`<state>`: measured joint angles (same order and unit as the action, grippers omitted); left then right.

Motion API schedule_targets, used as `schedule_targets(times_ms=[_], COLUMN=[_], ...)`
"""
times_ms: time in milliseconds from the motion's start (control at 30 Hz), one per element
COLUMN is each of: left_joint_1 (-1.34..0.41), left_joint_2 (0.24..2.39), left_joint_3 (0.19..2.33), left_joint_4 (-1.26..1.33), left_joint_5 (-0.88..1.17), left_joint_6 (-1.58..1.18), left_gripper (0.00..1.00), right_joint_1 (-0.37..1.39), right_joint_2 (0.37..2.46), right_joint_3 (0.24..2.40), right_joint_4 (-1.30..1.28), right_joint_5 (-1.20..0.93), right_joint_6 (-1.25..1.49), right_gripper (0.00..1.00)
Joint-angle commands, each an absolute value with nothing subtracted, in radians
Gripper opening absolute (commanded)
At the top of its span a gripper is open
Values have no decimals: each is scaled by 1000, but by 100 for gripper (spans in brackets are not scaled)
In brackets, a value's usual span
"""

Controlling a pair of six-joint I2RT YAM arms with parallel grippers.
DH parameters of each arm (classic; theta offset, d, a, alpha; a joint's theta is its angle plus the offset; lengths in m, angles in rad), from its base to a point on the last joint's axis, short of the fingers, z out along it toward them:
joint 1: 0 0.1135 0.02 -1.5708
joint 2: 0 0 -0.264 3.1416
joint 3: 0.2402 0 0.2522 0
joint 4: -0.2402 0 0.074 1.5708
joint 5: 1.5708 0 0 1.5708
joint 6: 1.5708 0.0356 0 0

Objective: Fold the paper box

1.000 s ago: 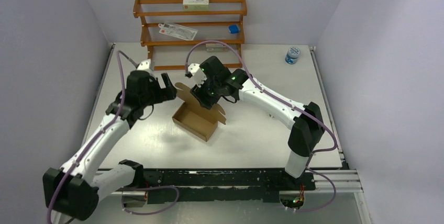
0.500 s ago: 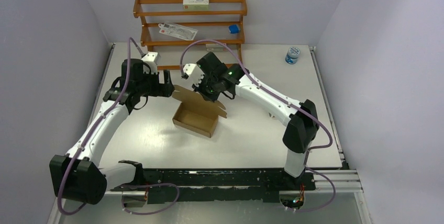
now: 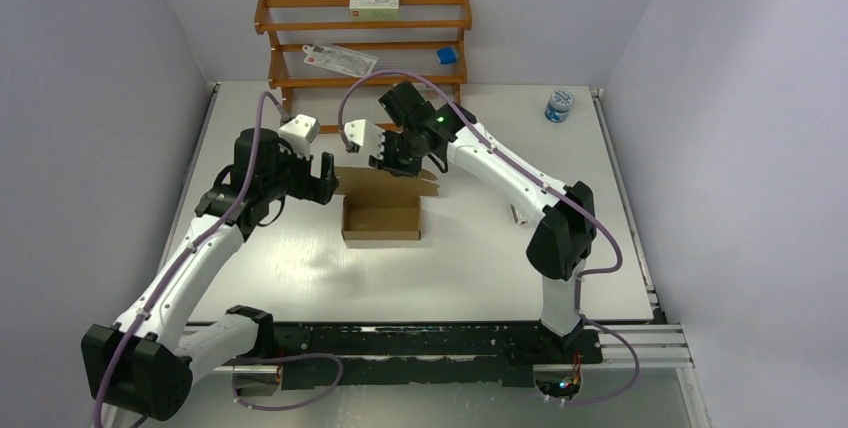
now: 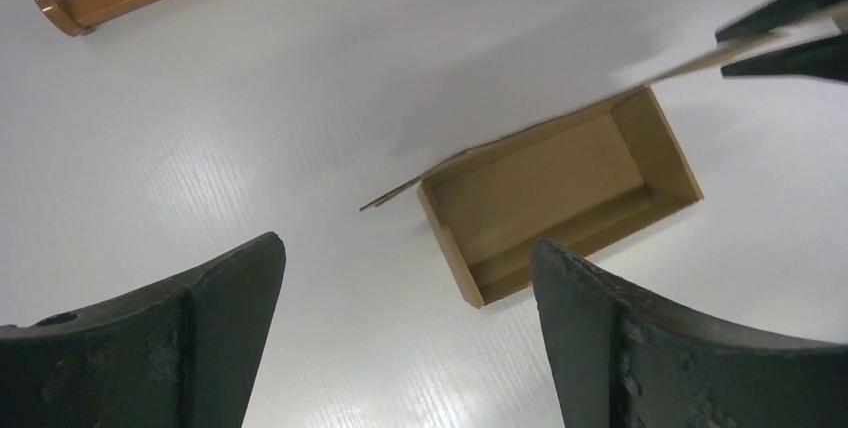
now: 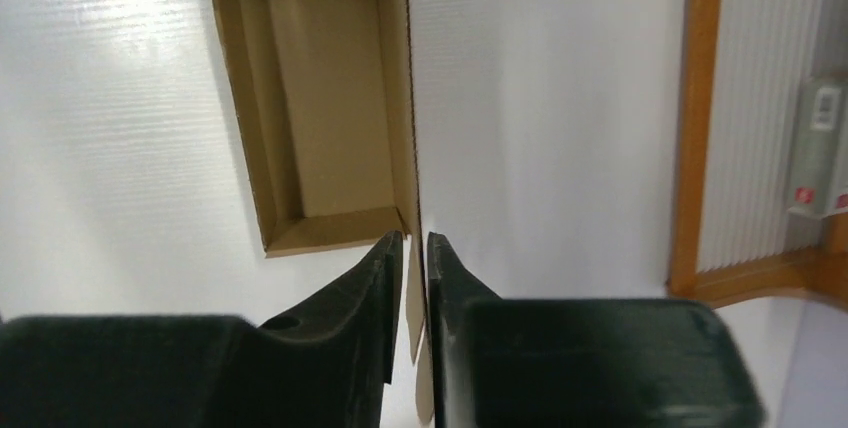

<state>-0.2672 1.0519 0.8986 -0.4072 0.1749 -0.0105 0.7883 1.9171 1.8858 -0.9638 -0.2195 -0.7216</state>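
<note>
The paper box (image 3: 381, 220) is plain brown cardboard, an open tray lying square on the table, its lid flap (image 3: 385, 181) standing up along the far side. My right gripper (image 3: 392, 163) reaches down over that flap. In the right wrist view the flap (image 5: 412, 148) runs edge-on between the nearly closed jaws (image 5: 414, 240), resting against one finger with a sliver of light on the other side. The tray (image 5: 330, 98) lies just beyond. My left gripper (image 3: 325, 178) hovers wide open at the box's left end, holding nothing (image 4: 408, 248); the box (image 4: 560, 193) lies ahead of it.
A wooden rack (image 3: 365, 48) with printed cartons stands at the back of the table, close behind both grippers. A blue-lidded jar (image 3: 559, 105) sits at the back right. A small item (image 3: 517, 213) lies beside the right arm.
The box has turned from a diagonal to square with the table edge, drawn by its lid flap. My right gripper moved back towards the rack. The left gripper stayed by the box's left end.
</note>
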Motion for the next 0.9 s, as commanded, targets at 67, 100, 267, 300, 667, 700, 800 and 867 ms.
schedule_targets(times_ms=[67, 100, 267, 300, 667, 700, 800, 867], left_joint_1=[-311, -321, -393, -401, -405, -402, -372, -346], left_joint_2=[1004, 1009, 1040, 1054, 1198, 1197, 1196, 1196], left_joint_3=[891, 902, 910, 913, 995, 991, 984, 973], left_joint_4=[-358, -371, -411, -419, -515, -511, -499, -481], left_joint_5=[140, 114, -47, -59, -27, -31, 7, 56], left_joint_6=[44, 39, 55, 56, 123, 124, 126, 130], left_gripper=[98, 98, 98, 98, 98, 98, 98, 98], right_joint_1=[770, 768, 749, 748, 583, 557, 550, 547], right_joint_2=[1861, 1829, 1609, 1561, 1366, 1369, 1367, 1363], right_joint_3=[1893, 1860, 1584, 1523, 1164, 1148, 1124, 1108], right_joint_4=[-929, -895, -679, -640, -392, -375, -354, -334], right_joint_5=[-223, -204, -159, -137, -228, -260, -332, -358], right_joint_6=[-710, -667, -458, -433, -349, -344, -358, -372], right_gripper=[36, 40, 59, 62, 71, 72, 70, 70])
